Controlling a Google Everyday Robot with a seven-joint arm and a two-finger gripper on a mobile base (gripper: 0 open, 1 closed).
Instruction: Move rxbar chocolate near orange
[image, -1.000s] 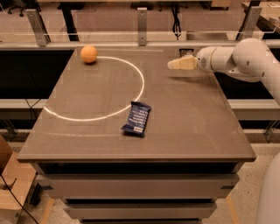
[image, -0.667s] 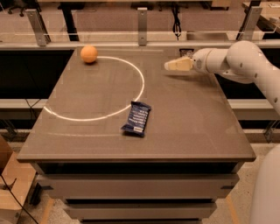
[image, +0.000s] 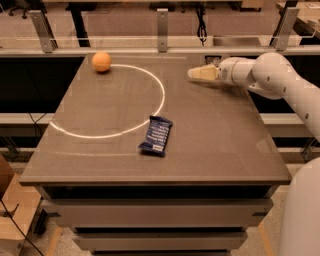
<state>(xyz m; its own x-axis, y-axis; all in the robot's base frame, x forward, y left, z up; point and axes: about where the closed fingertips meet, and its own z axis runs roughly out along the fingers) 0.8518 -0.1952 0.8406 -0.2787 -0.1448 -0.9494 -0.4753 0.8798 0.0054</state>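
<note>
The rxbar chocolate (image: 156, 134), a small flat dark wrapped bar with pale print lines, lies on the table just right of the white circle line, near the middle. The orange (image: 101, 61) sits at the far left corner of the table, on the circle's edge. My gripper (image: 196, 73) hovers over the far right part of the table and points left. Its cream fingers are apart and hold nothing. It is well away from the bar and to the right of the orange.
A white circle line (image: 161, 97) is drawn on the brown table (image: 225, 150). My white arm (image: 280, 80) reaches in from the right edge. A rail with metal posts (image: 162, 30) runs behind the table.
My gripper has shifted slightly to the left over the far right of the table. The bar and the orange have not moved.
</note>
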